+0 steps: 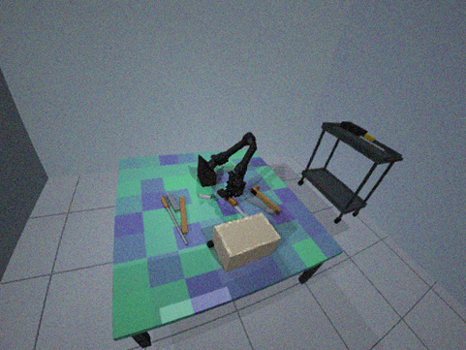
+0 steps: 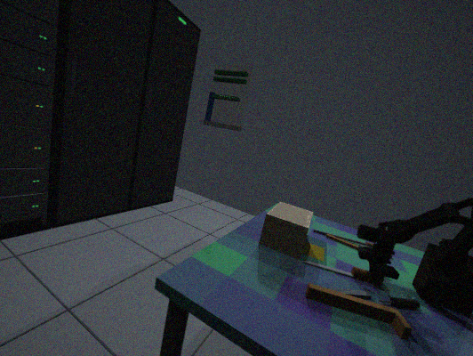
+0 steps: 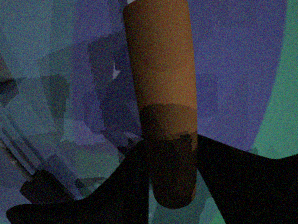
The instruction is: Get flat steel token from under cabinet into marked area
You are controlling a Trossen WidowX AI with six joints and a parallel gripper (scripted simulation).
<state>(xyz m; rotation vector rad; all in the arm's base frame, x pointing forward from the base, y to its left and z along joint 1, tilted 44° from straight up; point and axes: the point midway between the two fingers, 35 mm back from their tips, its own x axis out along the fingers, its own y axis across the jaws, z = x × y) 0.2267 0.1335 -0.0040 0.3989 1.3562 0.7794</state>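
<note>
The beige cabinet (image 1: 247, 240) (image 2: 286, 230) stands on the table (image 1: 126, 308) (image 2: 222, 256). My gripper (image 1: 227, 195) (image 2: 378, 279) (image 3: 166, 141) is low over the table on the cabinet's arm-facing side, shut on the orange handle (image 1: 233, 201) (image 2: 360, 272) (image 3: 161, 60) of a tool. Its thin metal shaft (image 1: 240, 211) (image 2: 329, 267) points toward the cabinet; its far end appears near the cabinet's bottom edge, and whether it reaches under cannot be told. A yellow patch (image 2: 317, 252) shows beside the cabinet; whether it is the marked area is unclear. The token and vent slots are not visible.
An orange angled stick (image 1: 268, 201) (image 2: 351, 302) lies beside the held tool. An orange-handled rod (image 1: 175, 222), an orange bar (image 1: 183, 215) and a grey tool (image 1: 173, 201) lie on the other side. A small black object (image 1: 210, 244) is by the cabinet's corner.
</note>
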